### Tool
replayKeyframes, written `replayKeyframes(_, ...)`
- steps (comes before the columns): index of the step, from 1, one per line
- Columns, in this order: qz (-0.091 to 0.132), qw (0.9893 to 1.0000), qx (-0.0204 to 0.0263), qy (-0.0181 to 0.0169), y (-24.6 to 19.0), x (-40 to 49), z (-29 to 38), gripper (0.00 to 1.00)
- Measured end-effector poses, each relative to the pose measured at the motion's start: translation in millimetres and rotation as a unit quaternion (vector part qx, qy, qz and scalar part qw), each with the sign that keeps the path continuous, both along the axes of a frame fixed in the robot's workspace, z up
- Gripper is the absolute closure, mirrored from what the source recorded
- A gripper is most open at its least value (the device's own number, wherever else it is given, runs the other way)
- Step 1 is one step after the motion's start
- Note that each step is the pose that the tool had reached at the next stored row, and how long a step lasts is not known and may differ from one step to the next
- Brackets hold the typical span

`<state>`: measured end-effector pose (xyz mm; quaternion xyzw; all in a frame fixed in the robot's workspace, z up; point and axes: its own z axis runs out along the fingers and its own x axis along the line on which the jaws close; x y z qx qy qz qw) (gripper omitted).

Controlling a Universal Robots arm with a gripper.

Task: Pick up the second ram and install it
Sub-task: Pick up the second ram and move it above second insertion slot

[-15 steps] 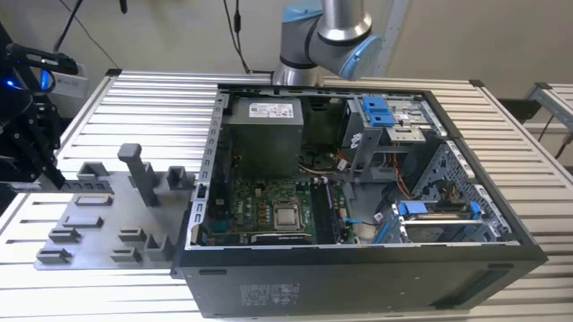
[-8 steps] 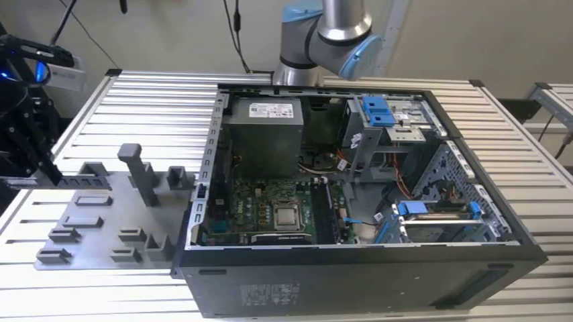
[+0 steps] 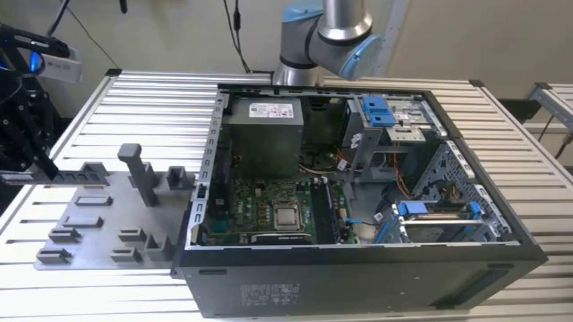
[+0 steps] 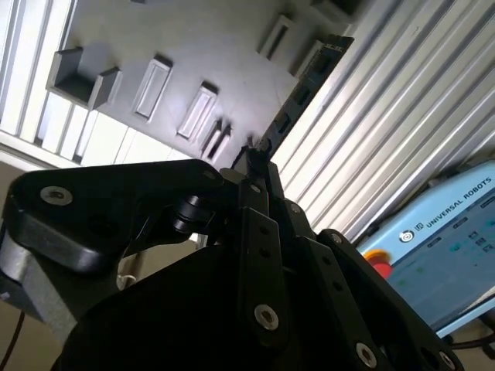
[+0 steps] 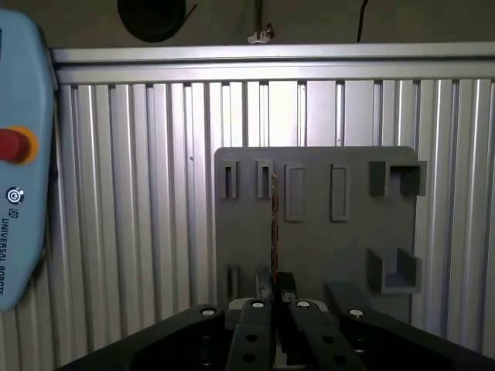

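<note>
over the grey fixture plate [image 5: 317, 232] on the desk [image 5: 139, 193], the second ram [image 5: 274, 216] is held on edge, long axis level, sticking out sideways from the fingers [image 5: 285, 287], pinched narrow on its near end.

We take this for a robotics lab or test cell, not a home or an office. A table [image 3: 134, 94] of ribbed aluminium profiles carries an open computer case [image 3: 358, 288] with its boards bare. On the exterior view's left it also carries a grey fixture plate [image 3: 90, 258]. An industrial arm [image 3: 327, 30] rises at the far side, and cables [image 3: 237, 33] hang down the wall. A blue teach pendant [image 5: 19, 154] with a red button sits by the table, and robot fingers [image 5: 285, 284] pinch the second ram [image 4: 305, 77].
</note>
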<state>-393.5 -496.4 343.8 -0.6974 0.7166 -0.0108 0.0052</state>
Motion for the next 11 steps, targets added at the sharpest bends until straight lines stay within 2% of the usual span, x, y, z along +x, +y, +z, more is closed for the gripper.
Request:
replayKeyframes(7, 0.000, 1.0000, -0.0001, 0.0001, 0.0, 0.0, 9.4, 0.86)
replayKeyframes(11, 0.000, 1.0000, 0.0000, 0.0000, 0.0, 0.0, 17.7, 0.86)
